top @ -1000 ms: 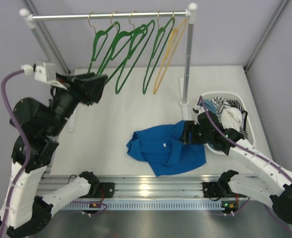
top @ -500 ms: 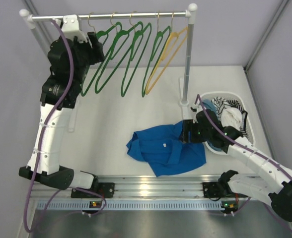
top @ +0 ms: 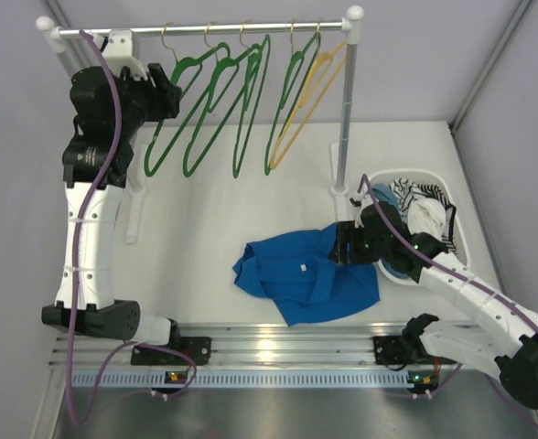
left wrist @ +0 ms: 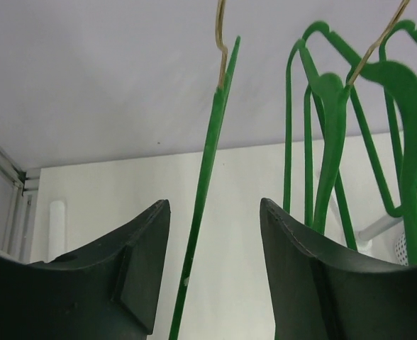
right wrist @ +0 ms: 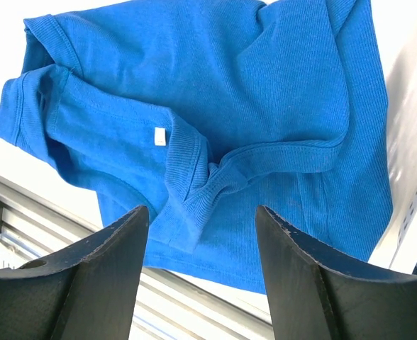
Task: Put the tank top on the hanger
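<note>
A: Top view first. Which step?
B: Fetching the hanger, I'd say. My left fingers [top: 166, 87] are up at the rail [top: 269, 26], pointed at the leftmost green hanger [top: 187, 66], which hangs there. The tank top [top: 301, 274] lies crumpled on the table [top: 196, 229], near the front edge, just left of the basket [top: 415, 171]. My right fingers [top: 349, 243] sit over its right edge. Nothing is dressed yet.
A: Left wrist?
B: Fingers apart, medium gap, empty. The hanger is seen edge-on, lined up in the gap, nearer the finger on the picture's left. It touches neither one as far as I see. Can't tell if it's between the tips or just past them. The other green hangers [left wrist: 329, 106] are off to the right.
A: Right wrist?
B: Fingers apart too, holding nothing. The top is spread below, with the neckline fold [right wrist: 187, 170] and white label [right wrist: 159, 136] under the gap. Contact with the cloth: can't tell, looks like hovering.
A: Next?
B: My guess: close left on the hanger's shoulder, lift it off the rail, bring it down. Right then pinches the neckline so the hanger can slide in. The fabric's limp, so I expect sagging and bunching.
</note>
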Controlling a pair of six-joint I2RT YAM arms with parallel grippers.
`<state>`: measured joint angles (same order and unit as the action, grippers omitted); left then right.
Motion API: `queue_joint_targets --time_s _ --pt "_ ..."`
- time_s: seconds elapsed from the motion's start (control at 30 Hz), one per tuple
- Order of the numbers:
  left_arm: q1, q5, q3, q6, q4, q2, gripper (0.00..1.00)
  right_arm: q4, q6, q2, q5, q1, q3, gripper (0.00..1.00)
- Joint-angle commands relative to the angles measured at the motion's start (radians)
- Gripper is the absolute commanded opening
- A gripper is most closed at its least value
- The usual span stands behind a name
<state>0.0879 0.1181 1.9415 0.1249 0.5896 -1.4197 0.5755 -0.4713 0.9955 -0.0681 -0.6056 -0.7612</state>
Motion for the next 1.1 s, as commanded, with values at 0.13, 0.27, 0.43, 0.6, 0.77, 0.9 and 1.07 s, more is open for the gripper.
queue_joint_targets --time_s 0.13,0.27,0.43,0.6,0.77,0.9,1.07 --pt "-0.005 0.081 -0.079 -0.039 -0.016 -0.027 0.53 -0.028 0.016 -0.038 -0.013 0.009 0.006 0.61" --pt "-0.005 0.08 -0.104 -0.039 -0.02 -0.018 0.46 -0.032 0.014 -0.04 -0.015 0.01 0.014 0.59" --pt "-0.005 0.054 -0.113 -0.05 -0.014 -0.015 0.4 -0.032 0.017 -0.041 -0.013 0.009 0.017 0.59" --pt "-0.005 0.046 -0.125 -0.048 -0.022 -0.008 0.19 -0.035 0.016 -0.043 -0.015 0.009 0.023 0.57" --pt "-0.005 0.045 -0.089 -0.042 -0.031 -0.01 0.0 -0.035 0.017 -0.046 -0.016 0.009 0.022 0.54" --pt "-0.005 0.005 -0.053 -0.045 -0.053 -0.002 0.0 -0.034 0.023 -0.049 -0.018 0.009 0.017 0.53" --pt "-0.005 0.005 -0.032 -0.047 -0.074 0.024 0.0 -0.039 0.026 -0.043 -0.021 0.009 0.013 0.53"
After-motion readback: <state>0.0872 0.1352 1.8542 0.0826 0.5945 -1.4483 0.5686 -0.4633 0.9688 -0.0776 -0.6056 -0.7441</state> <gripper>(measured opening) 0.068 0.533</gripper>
